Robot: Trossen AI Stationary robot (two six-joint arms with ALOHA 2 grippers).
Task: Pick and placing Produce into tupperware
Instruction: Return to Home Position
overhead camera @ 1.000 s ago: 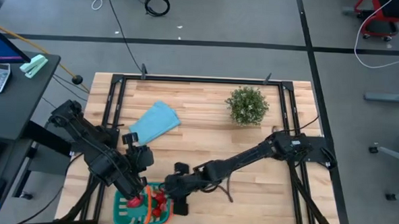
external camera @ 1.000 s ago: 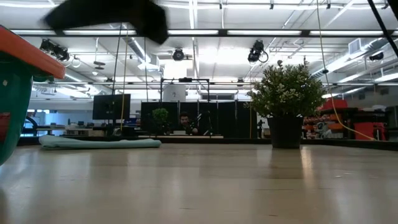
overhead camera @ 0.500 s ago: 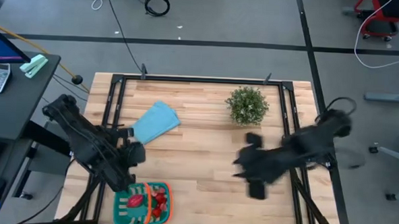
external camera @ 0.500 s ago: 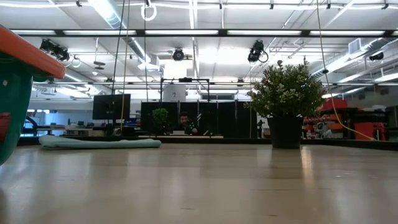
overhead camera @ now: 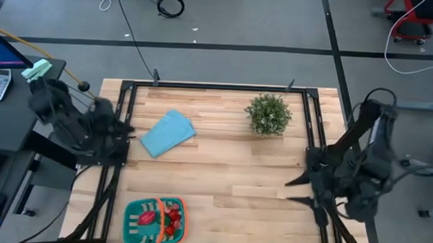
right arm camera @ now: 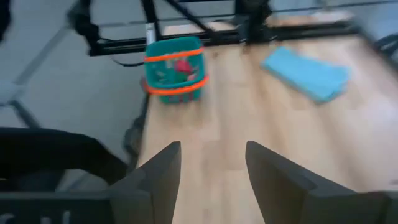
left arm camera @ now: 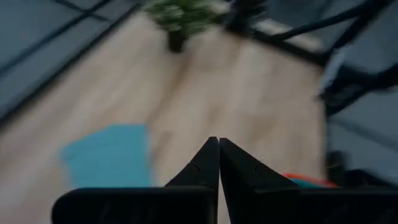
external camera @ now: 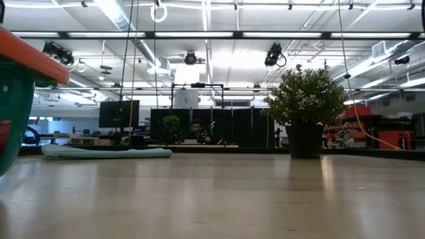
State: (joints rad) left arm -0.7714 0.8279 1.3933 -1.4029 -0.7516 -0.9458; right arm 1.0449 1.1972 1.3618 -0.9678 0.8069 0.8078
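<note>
The teal tupperware with orange bands (overhead camera: 153,220) stands at the table's near edge, left of middle. It also shows in the right wrist view (right arm camera: 175,68), and its wall shows in the low view (external camera: 13,99). Red produce (overhead camera: 170,218) lies inside it. My left gripper (left arm camera: 217,142) is shut and empty, drawn back over the table's left edge (overhead camera: 117,135). My right gripper (right arm camera: 211,152) is open and empty, drawn back at the table's right edge (overhead camera: 298,191). Both are far from the tupperware.
A light blue folded cloth (overhead camera: 168,132) lies left of centre toward the far side. A bushy potted plant (overhead camera: 268,114) stands at the far right. Black frame rails (overhead camera: 122,110) run along the table's edges. Bare wood lies between the two arms.
Both arms have pulled away from the tupperware. My left gripper went from above it toward the table's left edge and farther back. My right gripper swept from beside it across to the right edge. The tupperware and the produce in it stayed where they were.
</note>
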